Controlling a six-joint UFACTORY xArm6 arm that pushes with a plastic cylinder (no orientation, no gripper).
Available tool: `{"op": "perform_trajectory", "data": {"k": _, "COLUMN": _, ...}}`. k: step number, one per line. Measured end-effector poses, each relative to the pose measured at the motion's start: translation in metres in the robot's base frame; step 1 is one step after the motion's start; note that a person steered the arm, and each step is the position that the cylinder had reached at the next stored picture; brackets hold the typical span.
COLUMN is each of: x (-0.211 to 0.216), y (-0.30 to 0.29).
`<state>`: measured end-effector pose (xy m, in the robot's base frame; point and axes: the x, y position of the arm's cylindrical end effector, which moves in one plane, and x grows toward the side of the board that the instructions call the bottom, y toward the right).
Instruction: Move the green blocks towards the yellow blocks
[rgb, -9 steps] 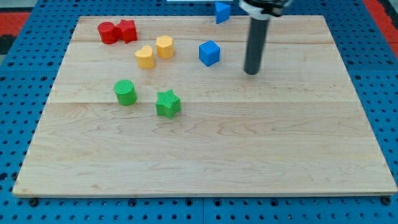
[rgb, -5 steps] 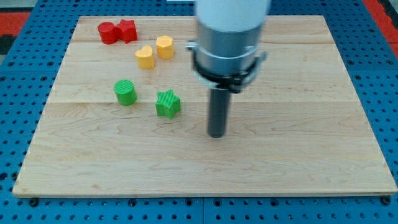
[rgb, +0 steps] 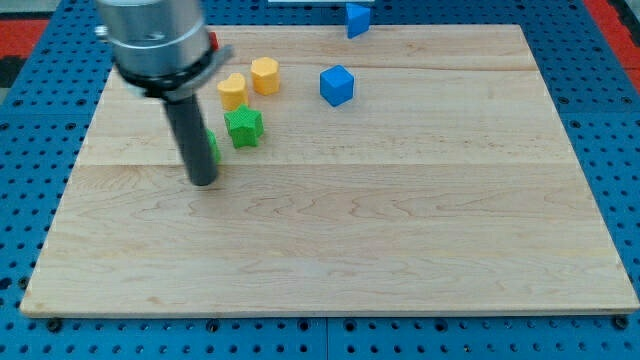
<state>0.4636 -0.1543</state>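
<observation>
On the surface (rgb: 420, 250), tip: my tip (rgb: 203, 181) has crossed leftward, now beside the mostly hidden green block (rgb: 213, 148).
Green star block (rgb: 243, 126): shifted up, just below the yellow blocks (rgb: 249, 83); no clear long axis.
Claw: none fitted.

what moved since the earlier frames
My tip swept from the view's right to the left. The green star block got pushed up toward the yellow blocks. The green cylinder sits mostly hidden behind the rod. The blue cube stayed put.
</observation>
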Motion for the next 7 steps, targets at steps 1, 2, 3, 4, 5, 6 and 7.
{"op": "perform_trajectory", "data": {"k": 1, "x": -0.015, "y": -0.035}}
{"op": "perform_trajectory", "data": {"k": 2, "x": -0.021, "y": -0.055}}
{"op": "perform_trajectory", "data": {"k": 3, "x": -0.021, "y": -0.081}}
{"op": "perform_trajectory", "data": {"k": 4, "x": -0.021, "y": -0.11}}
{"op": "perform_trajectory", "data": {"k": 5, "x": -0.023, "y": -0.121}}
{"op": "perform_trajectory", "data": {"k": 6, "x": -0.024, "y": -0.125}}
{"op": "perform_trajectory", "data": {"k": 7, "x": -0.024, "y": -0.125}}
